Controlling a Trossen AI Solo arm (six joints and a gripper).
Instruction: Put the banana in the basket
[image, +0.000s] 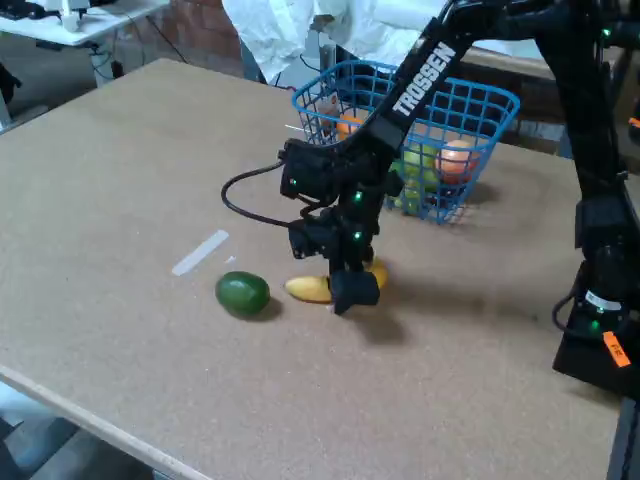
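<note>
The yellow banana (308, 289) lies on the brown table, right of a round dark-green fruit (243, 294). My black gripper (351, 292) has come down over the banana's middle, so only its left end and a bit of its right end show. The fingers hide the contact, and I cannot tell whether they press on the banana or stand apart around it. The blue wire-mesh basket (478, 108) stands behind the gripper towards the table's far edge, with the arm's forearm crossing in front of it.
Several fruits, orange, green and peach-coloured, lie inside the basket. A white strip (200, 252) lies on the table left of the gripper. The arm's base (598, 330) stands at the right edge. The table's front edge (90, 420) runs along the lower left.
</note>
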